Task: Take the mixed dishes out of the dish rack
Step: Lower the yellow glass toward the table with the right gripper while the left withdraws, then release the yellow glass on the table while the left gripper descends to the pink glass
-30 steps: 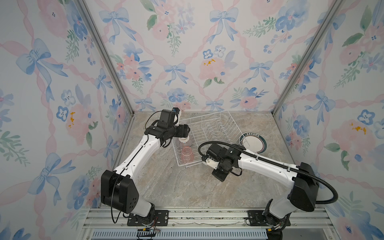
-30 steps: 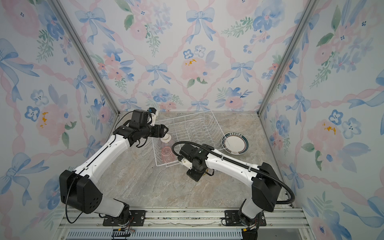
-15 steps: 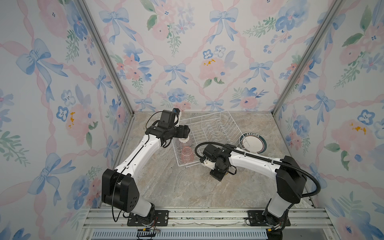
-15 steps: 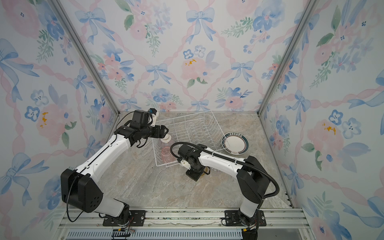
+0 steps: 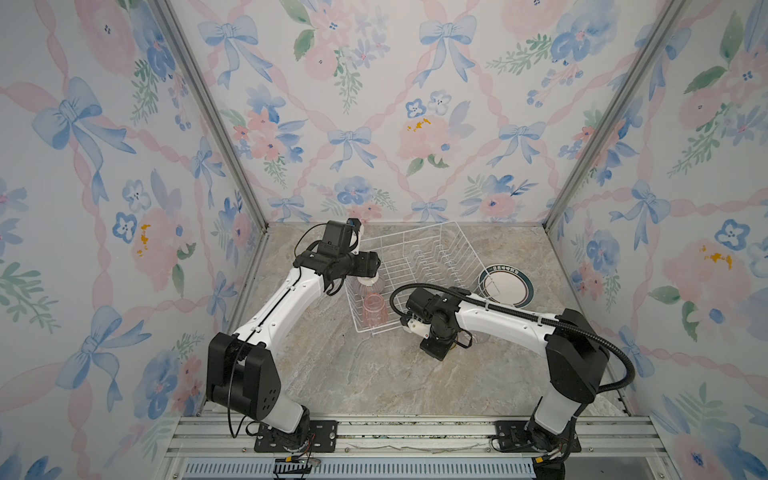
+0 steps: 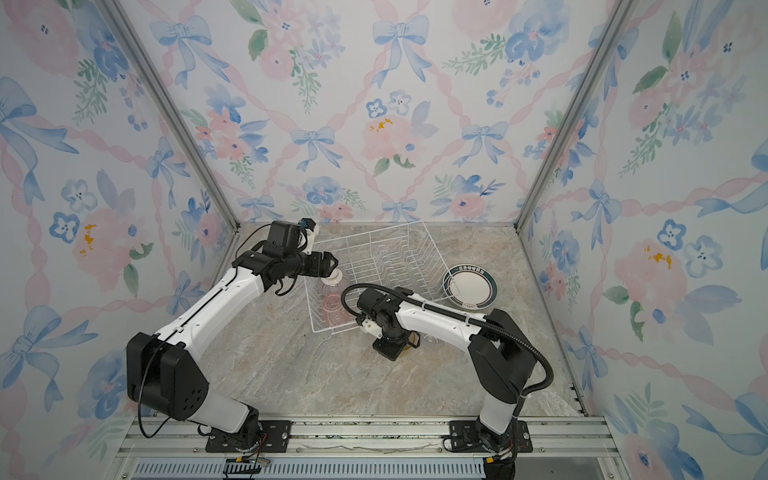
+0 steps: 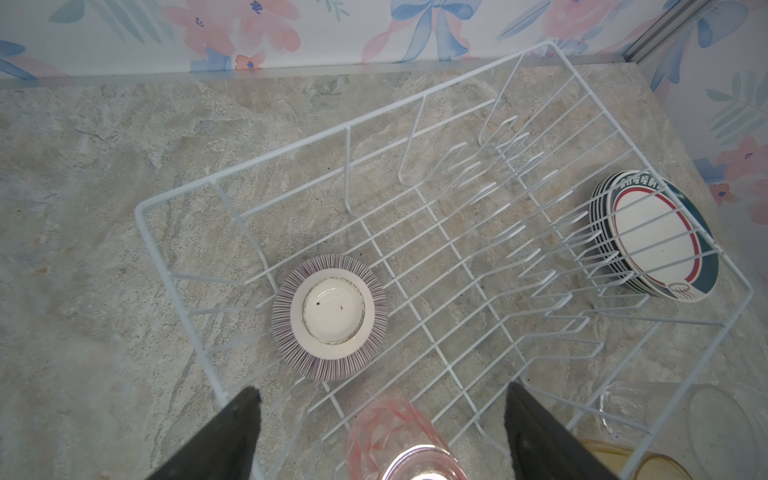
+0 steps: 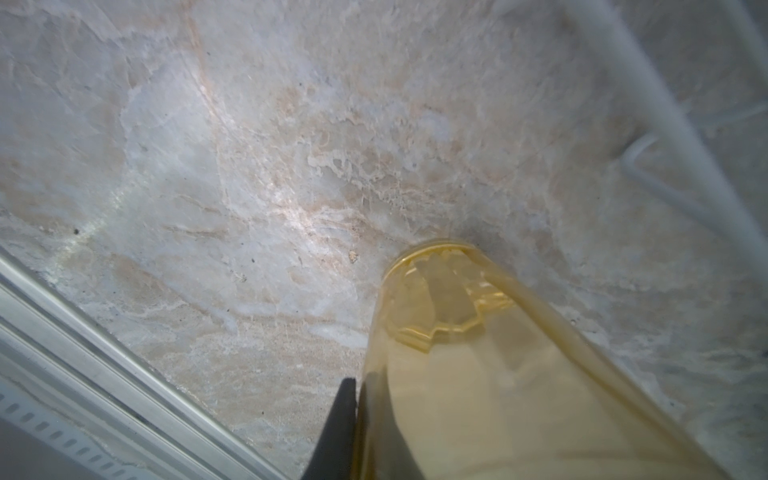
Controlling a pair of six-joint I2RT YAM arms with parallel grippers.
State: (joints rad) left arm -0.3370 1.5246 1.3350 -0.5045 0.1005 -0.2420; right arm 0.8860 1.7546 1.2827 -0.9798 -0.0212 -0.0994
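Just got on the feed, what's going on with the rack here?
The right gripper has the yellow tumbler at its fingers, with the tumbler's base down at the table beside the dish rack. Whether it is clamped is unclear. The left gripper, open, hovers over the rack's end where the pink tumbler and the upside-down striped bowl sit. The plates are stacked on the table outside the rack.

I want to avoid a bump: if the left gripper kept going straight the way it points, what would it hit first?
Probably the pink tumbler, standing in the dish rack, between the fingertips of the open left gripper in the wrist view. The striped bowl sits beyond it. Depth is hard to judge.
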